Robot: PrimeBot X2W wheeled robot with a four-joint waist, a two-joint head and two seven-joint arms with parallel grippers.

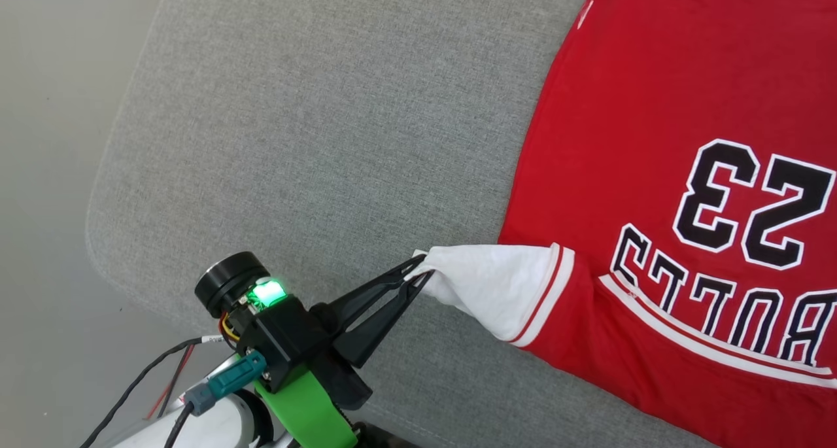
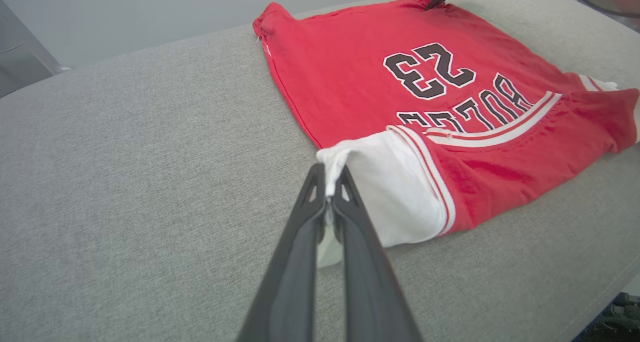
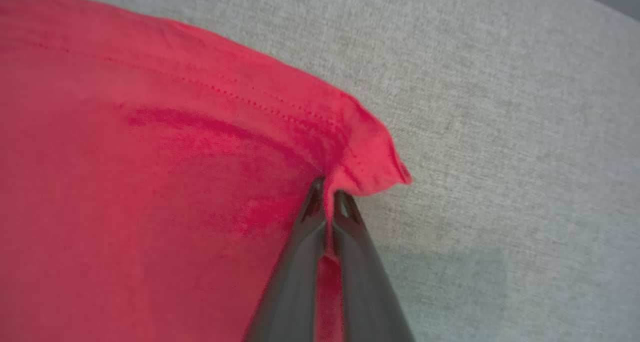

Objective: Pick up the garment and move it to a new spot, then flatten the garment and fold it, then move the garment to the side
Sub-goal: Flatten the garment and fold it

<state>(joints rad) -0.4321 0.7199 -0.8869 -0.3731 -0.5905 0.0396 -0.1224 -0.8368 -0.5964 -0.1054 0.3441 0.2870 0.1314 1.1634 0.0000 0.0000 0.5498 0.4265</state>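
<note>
Holding the garment point(image 1: 654, 108), flat at frame right on grey cushion point(image 1: 314, 108) (number side up), with left claw point(image 1: 422, 266) clamped on its white sleeve tip, right claw point(image 3: 327, 194) clamped on a red hem corner.

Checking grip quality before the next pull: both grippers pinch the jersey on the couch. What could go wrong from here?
1. The left gripper holds just the tip of the white sleeve; a hard pull could slip it free.
2. The right gripper bites a small fold at a red hem corner; it may bunch rather than flatten.
3. The garment lies near the edge of the cushion; dragging may spill it off.
</note>
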